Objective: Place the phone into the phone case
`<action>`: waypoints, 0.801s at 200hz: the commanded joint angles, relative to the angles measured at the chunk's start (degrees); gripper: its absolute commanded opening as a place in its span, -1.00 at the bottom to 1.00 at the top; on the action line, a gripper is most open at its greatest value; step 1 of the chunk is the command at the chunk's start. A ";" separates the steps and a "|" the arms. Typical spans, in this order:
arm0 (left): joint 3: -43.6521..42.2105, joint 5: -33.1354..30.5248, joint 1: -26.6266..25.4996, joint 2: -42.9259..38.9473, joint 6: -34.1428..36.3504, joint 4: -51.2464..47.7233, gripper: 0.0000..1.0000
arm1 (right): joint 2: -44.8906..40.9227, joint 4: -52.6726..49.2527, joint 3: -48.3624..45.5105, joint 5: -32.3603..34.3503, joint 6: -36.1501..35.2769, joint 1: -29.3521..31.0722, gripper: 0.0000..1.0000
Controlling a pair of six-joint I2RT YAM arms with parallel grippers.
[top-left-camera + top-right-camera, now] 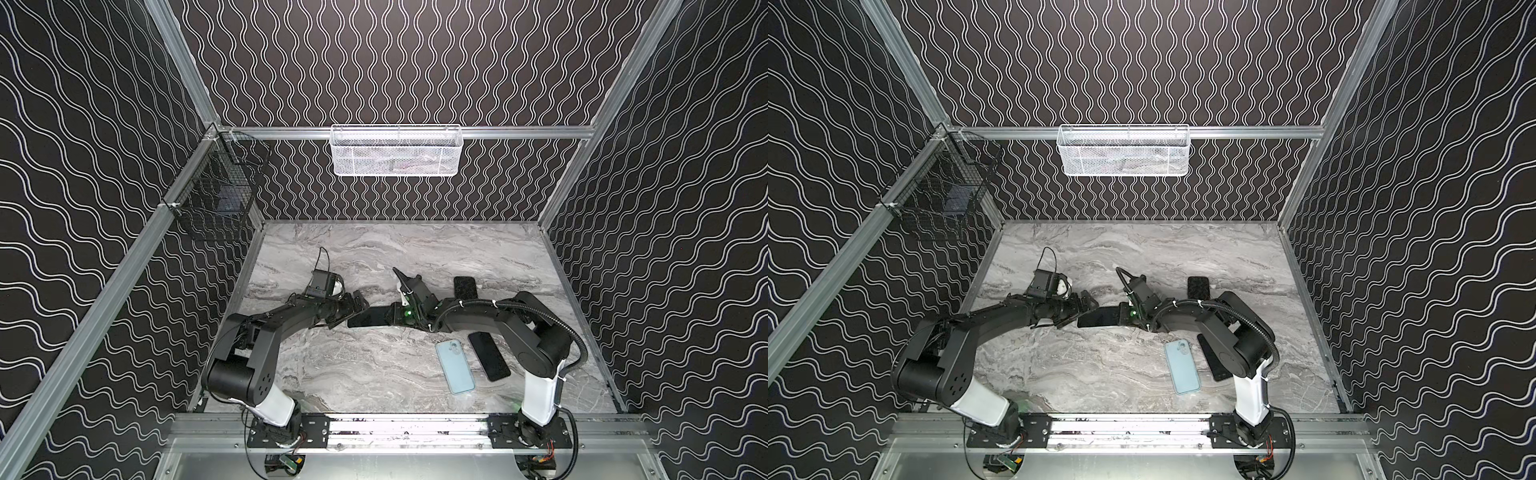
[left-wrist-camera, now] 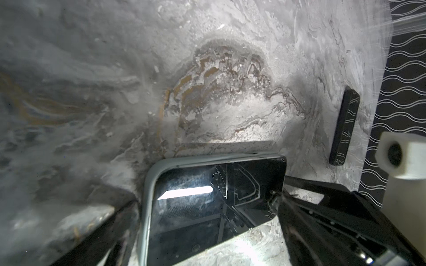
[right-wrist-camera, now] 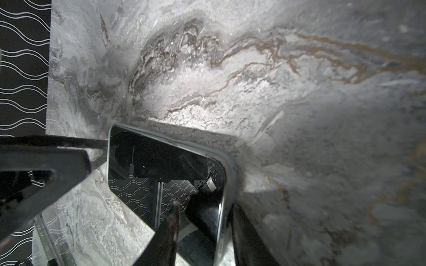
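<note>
Fingers of the left gripper are standing wide; the right gripper is pinching the phone, seemingly nearly seated in the case; pressing is remaining.

no readable text, no legible labels

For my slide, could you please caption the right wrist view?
Right hand grips the phone in its grey case; open left hand at the far end.

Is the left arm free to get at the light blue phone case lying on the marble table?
Probably yes: the left gripper stands open, gripping nothing, and the light blue phone case lies uncovered, with bare marble between them.
</note>
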 commanded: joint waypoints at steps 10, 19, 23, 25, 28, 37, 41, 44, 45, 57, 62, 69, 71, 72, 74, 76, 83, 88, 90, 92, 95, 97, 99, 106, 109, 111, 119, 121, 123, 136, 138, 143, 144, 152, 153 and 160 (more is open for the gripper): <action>-2.38 4.59 -0.10 -0.61 0.52 -5.98 0.97 | 0.24 -0.48 -0.39 -0.76 0.63 0.03 -0.19; -2.97 5.71 -0.11 -1.53 0.03 -4.49 0.97 | 0.27 -0.16 -0.66 -0.76 0.77 0.01 -0.20; -3.18 6.10 -0.08 -1.96 -0.34 -3.97 0.97 | 0.25 -0.14 -0.76 -0.76 0.81 0.09 -0.19; -3.29 6.22 -0.06 -2.21 -0.57 -3.72 0.97 | 0.29 -0.12 -0.79 -0.80 0.81 0.05 -0.19; -3.44 6.48 -0.07 -2.62 -0.79 -3.24 0.97 | 0.26 -0.09 -0.84 -0.84 0.94 0.01 -0.19; -4.17 7.17 -0.11 -3.85 -1.57 -1.56 0.97 | 0.50 0.00 -0.94 -0.93 0.95 0.01 -0.20; -4.45 7.49 -0.11 -4.34 -1.89 -0.72 0.97 | 0.50 0.08 -0.99 -0.94 1.03 -0.03 -0.20; -4.58 7.63 -0.09 -4.72 -2.20 -0.12 0.97 | 0.51 0.09 -1.03 -0.94 1.15 0.00 -0.20; -4.61 7.74 -0.10 -4.84 -2.37 0.07 0.97 | 0.46 0.09 -1.03 -0.94 1.16 0.01 -0.19; -5.17 8.14 -0.11 -6.25 -3.30 1.77 0.97 | 0.47 0.24 -1.21 -1.04 1.32 0.05 -0.20; -5.49 8.52 -0.11 -6.86 -3.73 2.80 0.97 | 0.50 0.27 -1.21 -1.02 1.29 0.01 -0.20; -5.69 8.96 -0.10 -7.64 -4.39 3.79 0.97 | 0.44 0.26 -1.30 -1.03 1.25 0.03 -0.19; -5.80 9.00 -0.09 -7.85 -4.50 3.91 0.97 | 0.46 0.27 -1.30 -1.03 1.28 0.01 -0.20; -5.84 8.99 -0.10 -7.98 -4.62 4.07 0.97 | 0.44 0.27 -1.30 -1.02 1.31 0.01 -0.20; -5.95 9.12 -0.11 -8.24 -4.78 4.40 0.97 | 0.42 0.22 -1.36 -1.02 1.33 0.01 -0.20; -6.00 9.19 -0.11 -8.46 -4.93 4.64 0.97 | 0.44 0.26 -1.38 -1.02 1.34 0.01 -0.20; -6.32 9.47 -0.07 -9.36 -5.51 5.61 0.97 | 0.25 0.32 -1.52 -1.02 1.42 0.02 -0.20; -6.41 9.51 -0.03 -10.07 -5.89 6.02 0.97 | 0.27 0.40 -1.63 -1.02 1.45 0.03 -0.19; -6.47 9.45 -0.09 -10.34 -6.02 6.05 0.97 | 0.25 0.43 -1.71 -1.02 1.55 0.01 -0.19; -6.57 9.32 -0.11 -10.61 -6.05 6.13 0.97 | 0.25 0.44 -1.73 -1.02 1.64 0.01 -0.20; -6.70 9.33 -0.11 -11.06 -6.29 6.40 0.97 | 0.18 0.50 -1.80 -1.00 1.65 0.03 -0.20; -6.78 9.25 -0.11 -11.34 -6.34 6.59 0.97 | 0.12 0.57 -1.88 -1.02 1.62 0.04 -0.20; -6.87 9.25 -0.05 -11.56 -6.44 6.81 0.97 | 0.10 0.58 -1.95 -1.02 1.68 0.04 -0.20; -7.09 9.01 -0.05 -12.63 -6.82 7.37 0.96 | 0.03 0.66 -2.13 -0.97 1.70 -0.03 -0.20; -7.24 8.75 -0.10 -13.14 -7.07 7.48 0.96 | -0.02 0.77 -2.21 -0.94 1.75 -0.01 -0.20; -7.34 8.66 -0.11 -13.42 -7.19 7.58 0.96 | -0.09 0.79 -2.25 -0.96 1.80 0.05 -0.20; -7.70 8.30 -0.11 -14.33 -7.54 8.42 0.95 | -0.18 0.92 -2.39 -0.98 1.88 0.01 -0.20; -7.78 8.24 -0.09 -14.53 -7.68 8.52 0.95 | -0.23 0.96 -2.43 -0.99 1.92 0.03 -0.19; -7.82 8.14 -0.11 -14.64 -7.78 8.59 0.95 | -0.20 1.03 -2.50 -0.95 1.99 0.01 -0.19; -8.39 8.10 -0.10 -15.23 -8.50 9.75 0.92 | -0.54 1.20 -2.52 -0.94 2.09 0.03 -0.20; -8.48 8.10 -0.11 -15.19 -8.56 9.89 0.92 | -0.61 1.23 -2.50 -0.94 2.10 0.01 -0.20; -8.69 8.19 -0.07 -15.23 -8.80 10.38 0.91 | -0.71 1.38 -2.47 -0.94 2.07 0.03 -0.19; -8.73 8.19 -0.09 -15.19 -8.84 10.51 0.90 | -0.72 1.40 -2.45 -0.94 2.10 0.06 -0.19; -9.28 8.39 -0.11 -15.30 -9.36 11.69 0.88 | -0.88 1.49 -2.52 -0.93 2.20 0.02 -0.19; -9.38 8.38 -0.11 -15.32 -9.47 11.95 0.88 | -0.84 1.50 -2.48 -0.93 2.17 0.01 -0.19; -9.92 8.38 -0.08 -15.36 -9.95 13.09 0.85 | -0.93 1.53 -4.06 -0.85 2.21 0.04 -0.20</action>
